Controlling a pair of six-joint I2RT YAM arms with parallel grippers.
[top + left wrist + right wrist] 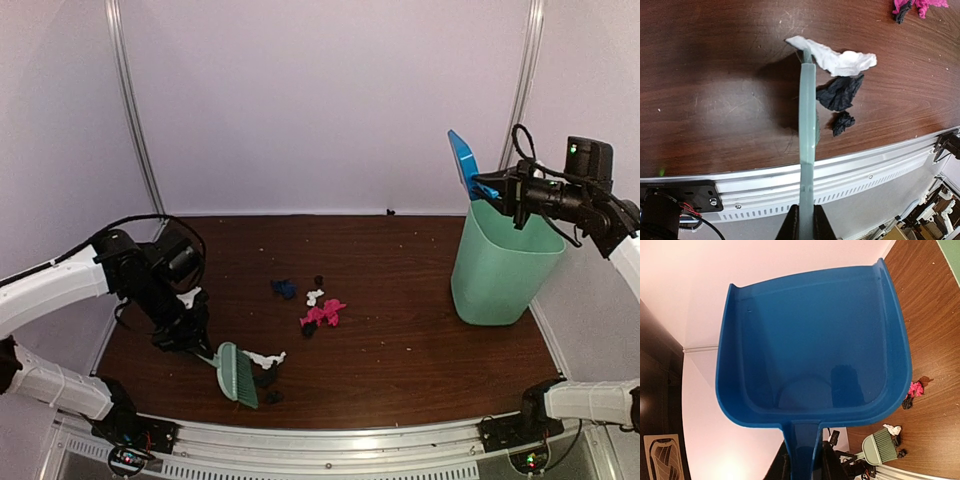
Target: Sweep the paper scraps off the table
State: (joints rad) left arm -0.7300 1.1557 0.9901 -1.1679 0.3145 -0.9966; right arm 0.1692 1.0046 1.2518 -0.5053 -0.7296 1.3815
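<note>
My left gripper (190, 338) is shut on the handle of the mint-green hand brush (238, 373), whose head rests on the table (420, 350) near the front rail. In the left wrist view the brush (807, 125) stands edge-on, with a white scrap (840, 59) and two black scraps (840, 92) just right of it. More paper scraps lie mid-table: pink (324, 314), dark blue (284, 289), white (315, 297). My right gripper (490, 188) is shut on the handle of the blue dustpan (815, 345), held up over the mint-green bin (500, 265). The pan looks empty.
The bin stands at the right side of the table, near the back. A silver rail (840, 172) runs along the near edge. Pale walls with metal posts (135, 110) enclose the back and sides.
</note>
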